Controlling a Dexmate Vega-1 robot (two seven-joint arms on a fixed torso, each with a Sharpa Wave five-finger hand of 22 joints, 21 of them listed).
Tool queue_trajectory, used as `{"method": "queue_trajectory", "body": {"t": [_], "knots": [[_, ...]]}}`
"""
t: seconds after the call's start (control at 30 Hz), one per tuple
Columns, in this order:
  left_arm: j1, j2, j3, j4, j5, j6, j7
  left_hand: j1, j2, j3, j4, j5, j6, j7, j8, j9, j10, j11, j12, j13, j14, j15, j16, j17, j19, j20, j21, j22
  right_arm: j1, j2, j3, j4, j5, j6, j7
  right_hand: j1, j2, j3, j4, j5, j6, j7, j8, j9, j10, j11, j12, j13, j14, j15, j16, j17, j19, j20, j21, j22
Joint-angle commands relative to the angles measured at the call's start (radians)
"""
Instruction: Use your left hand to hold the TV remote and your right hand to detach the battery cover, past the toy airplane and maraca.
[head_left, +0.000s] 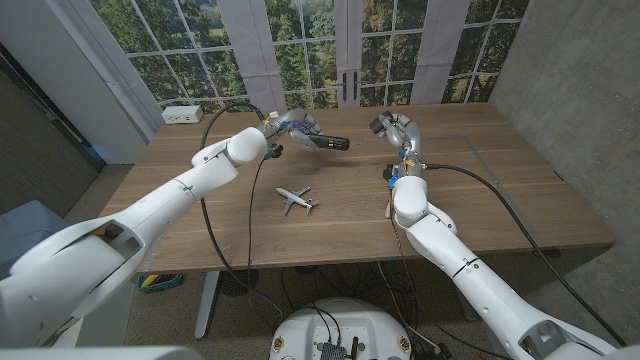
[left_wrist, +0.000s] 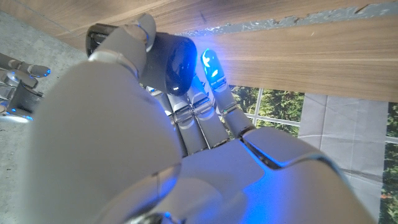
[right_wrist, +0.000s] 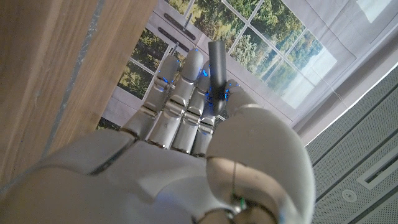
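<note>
At the far middle of the table my left hand grips the black TV remote, which sticks out toward my right hand. In the left wrist view the remote's dark end shows between the curled fingers. My right hand is raised a little to the right of the remote, apart from it. In the right wrist view it pinches a thin grey strip, the battery cover, between thumb and fingers. The white toy airplane lies mid-table, nearer to me. The maraca lies partly hidden beside my right forearm.
A white power strip sits at the table's far left corner, with black cables running along my left arm. The wooden table ends in a concrete wall on the right and windows behind.
</note>
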Motion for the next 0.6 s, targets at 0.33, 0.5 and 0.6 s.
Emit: {"method": "queue_trajectory", "body": {"t": [0.33, 0.5, 0.6], "knots": [[0.029, 0.037, 0.016, -0.075, 0.024, 0.119, 0.010, 0.084, 0.084, 0.057, 0.055, -0.018, 0.003, -0.003, -0.007, -0.003, 0.039, -0.053, -0.006, 0.002, 0.067, -0.111, -0.004, 0.007, -0.013, -0.125, 0.013, 0.003, 0.089, -0.101, -0.071, -0.087, 0.033, -0.457, 0.111, -0.020, 0.004, 0.149, 0.057, -0.002, 0.010, 0.010, -0.021, -0.018, 0.021, -0.002, -0.012, -0.016, -0.009, -0.046, -0.011, -0.004, -0.011, -0.050, 0.026, -0.006], [0.035, 0.044, 0.020, -0.085, 0.032, 0.133, 0.014, 0.086, 0.084, 0.058, 0.055, -0.021, 0.004, -0.003, -0.009, -0.004, 0.039, -0.053, -0.005, 0.003, 0.067, -0.110, -0.005, 0.008, -0.014, -0.125, 0.014, 0.002, 0.123, -0.117, -0.101, -0.086, 0.028, -0.531, 0.132, -0.025, 0.005, 0.149, 0.055, -0.003, 0.011, 0.009, -0.028, -0.025, 0.018, -0.002, -0.018, -0.023, -0.011, -0.046, -0.015, -0.010, -0.015, -0.048, 0.032, -0.009], [0.033, 0.050, 0.023, -0.094, 0.035, 0.149, 0.001, 0.087, 0.084, 0.058, 0.055, -0.023, 0.006, -0.003, -0.010, -0.005, 0.037, -0.053, -0.006, 0.003, 0.067, -0.110, -0.007, 0.009, -0.015, -0.125, 0.015, 0.002, 0.147, -0.126, -0.117, -0.086, 0.034, -0.578, 0.155, -0.027, 0.006, 0.151, 0.053, -0.003, 0.011, 0.009, -0.032, -0.028, 0.018, 0.000, -0.022, -0.029, -0.012, -0.047, -0.017, -0.012, -0.016, -0.049, 0.036, -0.010]]}}
